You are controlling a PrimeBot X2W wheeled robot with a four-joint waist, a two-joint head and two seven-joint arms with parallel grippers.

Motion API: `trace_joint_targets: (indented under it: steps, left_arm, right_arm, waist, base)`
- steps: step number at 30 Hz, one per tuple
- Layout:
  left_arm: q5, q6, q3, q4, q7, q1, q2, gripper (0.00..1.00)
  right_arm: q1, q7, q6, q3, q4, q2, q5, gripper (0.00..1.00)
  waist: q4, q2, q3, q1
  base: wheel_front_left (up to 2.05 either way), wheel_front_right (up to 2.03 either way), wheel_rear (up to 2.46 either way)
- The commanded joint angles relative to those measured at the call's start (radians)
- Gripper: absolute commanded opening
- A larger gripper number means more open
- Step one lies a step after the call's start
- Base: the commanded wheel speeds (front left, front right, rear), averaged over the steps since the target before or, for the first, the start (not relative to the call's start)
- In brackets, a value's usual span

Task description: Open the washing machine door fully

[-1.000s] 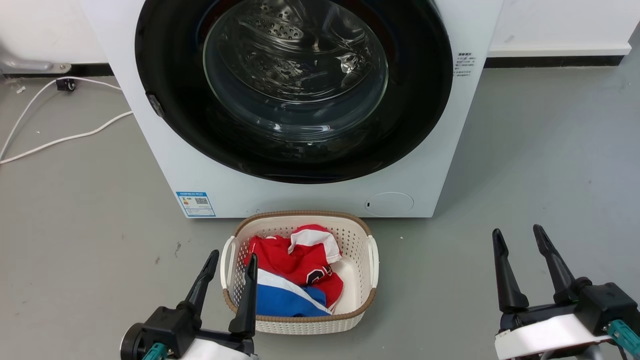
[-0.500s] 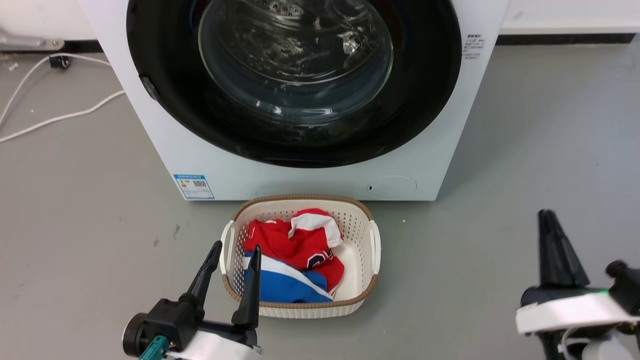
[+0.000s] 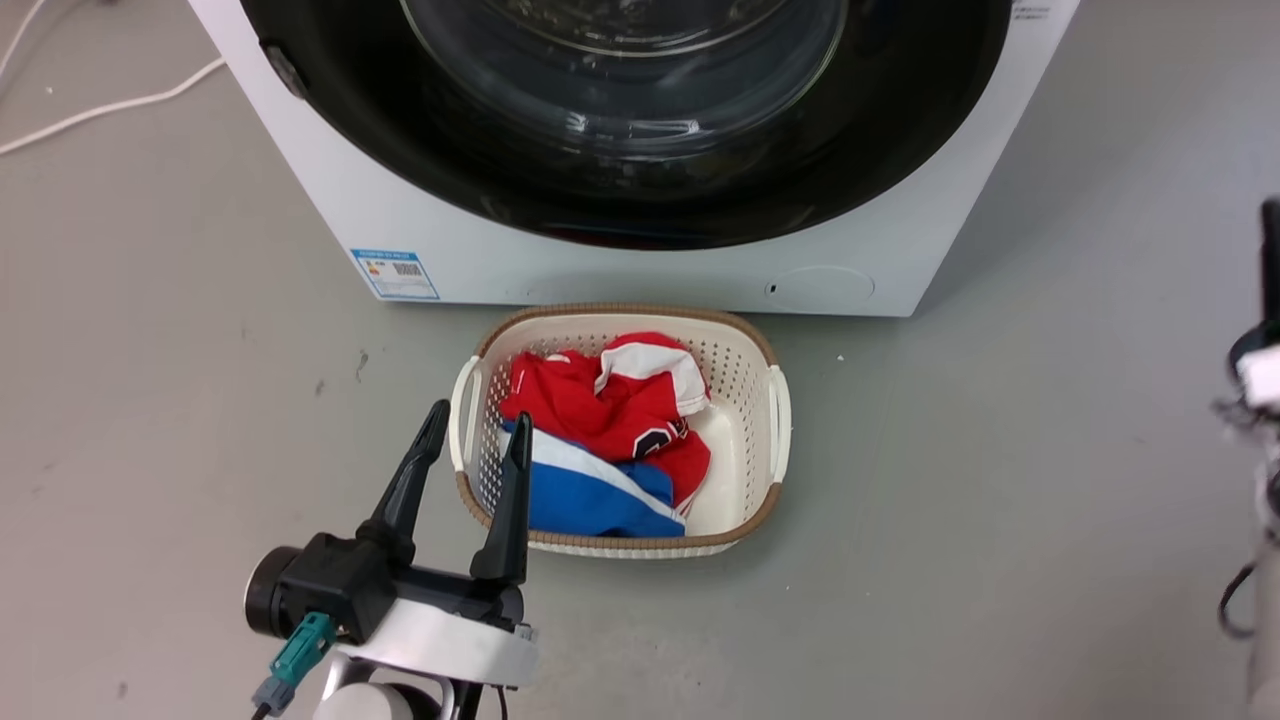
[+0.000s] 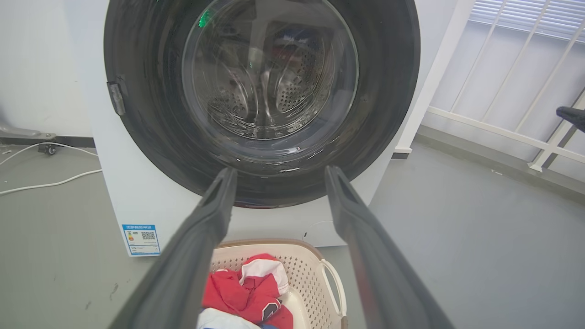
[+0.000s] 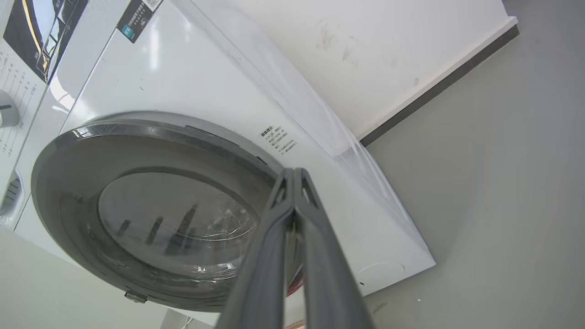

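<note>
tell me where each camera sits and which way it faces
Head view: on the head, looking down at the laundry basket and washing machine door; open left tool at lower left.
Left wrist view: behind that tool's fingers, facing the door squarely.
Right wrist view: tilted, along the shut right tool toward the door.
All share the door; head and left wrist, the basket.

Laundry corner, white front-loading washing machine (image 4: 114, 192), cream basket (image 3: 620, 312) of clothes (image 3: 580, 400), bare grey floor (image 3: 1000, 450)
</note>
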Motion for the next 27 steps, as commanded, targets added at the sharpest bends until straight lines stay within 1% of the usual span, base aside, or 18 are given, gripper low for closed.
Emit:
trace_joint_targets:
  steps: [1,5,8,9,11,19,23,27]
  left_arm:
    - [0.0,-0.002,-0.003,-0.007,-0.003,-0.022,-0.001,1.0]
    - [0.013,-0.004,-0.007,-0.008,-0.003,-0.044,-0.001,1.0]
    - [0.018,-0.005,-0.012,-0.008,-0.003,-0.062,-0.001,1.0]
    - [0.02,-0.005,-0.016,-0.009,-0.003,-0.071,-0.001,1.0]
    - [0.019,-0.005,-0.02,-0.011,-0.003,-0.083,-0.001,1.0]
    - [0.008,-0.006,-0.042,-0.02,-0.003,-0.122,-0.001,1.0]
    - [0.0,-0.006,-0.049,-0.029,-0.003,-0.134,-0.001,1.0]
    - [-0.003,-0.007,-0.055,-0.036,-0.003,-0.139,-0.001,1.0]
  right_arm:
    - [-0.067,0.049,0.0,-0.012,0.008,-0.026,0.037,0.0]
    - [-0.216,0.179,0.0,-0.02,0.039,-0.073,0.098,0.0]
    - [-0.33,0.274,0.0,-0.02,0.079,-0.096,0.123,0.0]
    - [-0.408,0.331,0.0,-0.021,0.109,-0.105,0.132,0.0]
    - [-0.482,0.386,0.0,-0.023,0.132,-0.115,0.134,0.0]
    - [-0.737,0.564,0.0,-0.021,0.258,-0.144,0.063,0.0]
    - [-0.828,0.637,0.0,-0.015,0.308,-0.145,0.025,0.0]
    - [-0.884,0.7,0.0,-0.014,0.355,-0.155,-0.014,0.0]
  waist:
    - [0.014,0.0,0.03,-0.0001]
    - [0.025,0.0,0.067,-0.0001]
    - [0.034,0.0,0.095,-0.0001]
    - [0.041,0.0,0.114,-0.0001]
    - [0.051,0.0,0.133,-0.0001]
    - [0.097,0.0,0.206,-0.0001]
    - [0.12,0.0,0.231,-0.0001]
    - [0.141,0.0,0.247,-0.0001]
  base:
    - [0.0,0.0,0.0]
    - [0.0,0.0,0.0]
    - [0.0,0.0,0.0]
    - [0.0,0.0,0.0]
    - [0.0,0.0,0.0]
    - [0.0,0.0,0.0]
    - [0.0,0.0,0.0]
    - [0.0,0.0,0.0]
